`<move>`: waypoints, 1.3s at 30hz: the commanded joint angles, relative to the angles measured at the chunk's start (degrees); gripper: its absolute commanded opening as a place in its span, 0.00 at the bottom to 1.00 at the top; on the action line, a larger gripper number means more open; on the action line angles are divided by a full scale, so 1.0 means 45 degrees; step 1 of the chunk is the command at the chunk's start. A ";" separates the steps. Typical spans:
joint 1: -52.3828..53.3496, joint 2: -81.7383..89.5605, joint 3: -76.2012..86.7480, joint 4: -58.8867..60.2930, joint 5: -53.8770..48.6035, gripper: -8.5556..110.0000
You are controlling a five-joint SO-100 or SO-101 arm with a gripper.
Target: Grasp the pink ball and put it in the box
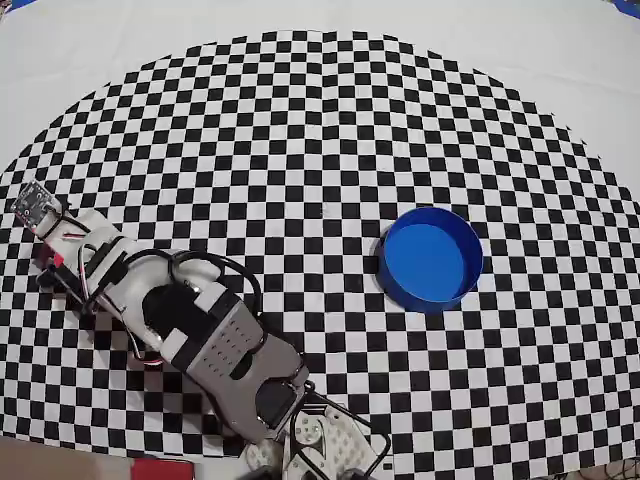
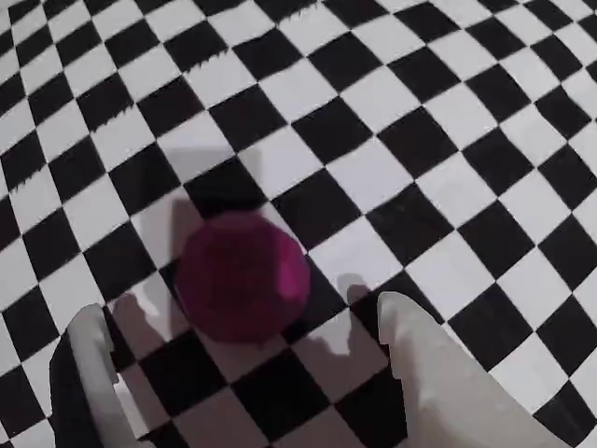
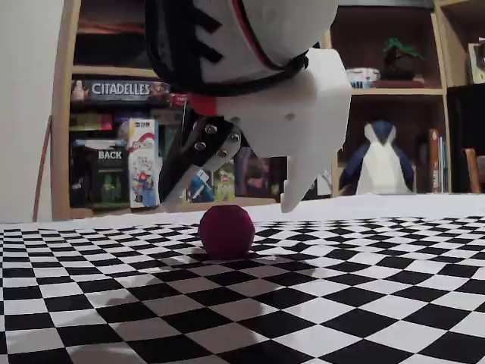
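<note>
The pink ball (image 2: 242, 275) rests on the checkered mat (image 2: 448, 140). My gripper (image 2: 242, 310) is open, with one white finger on each side of the ball and just behind it, not touching. In the fixed view the ball (image 3: 226, 230) sits on the mat below the open gripper (image 3: 231, 199), whose fingertips hang just above it on either side. In the overhead view the ball is hidden under the arm (image 1: 200, 330), which reaches to the far left. The blue round box (image 1: 430, 258) stands empty at the right, far from the gripper.
The checkered mat (image 1: 320, 130) lies on a white cloth (image 1: 100, 30). In the fixed view, shelves with board games (image 3: 114, 152) and a penguin figure (image 3: 379, 163) stand behind the table. The arm's base (image 1: 310, 440) is at the bottom edge.
</note>
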 commanded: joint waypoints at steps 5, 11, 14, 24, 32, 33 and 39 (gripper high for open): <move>-0.0117 -0.0156 -0.1035 0.0078 -0.0117 0.36; -0.0137 -0.0566 -0.1387 0.0078 -0.0117 0.36; -0.0137 -0.0723 -0.1563 0.0078 -0.0117 0.36; -0.0254 -0.0898 -0.1582 0.0078 -0.0117 0.36; -0.0332 -0.1055 -0.1719 0.0078 -0.0117 0.36; -0.0332 -0.1094 -0.1758 0.0078 -0.0117 0.36; -0.0332 -0.1270 -0.1973 0.0078 -0.0117 0.36</move>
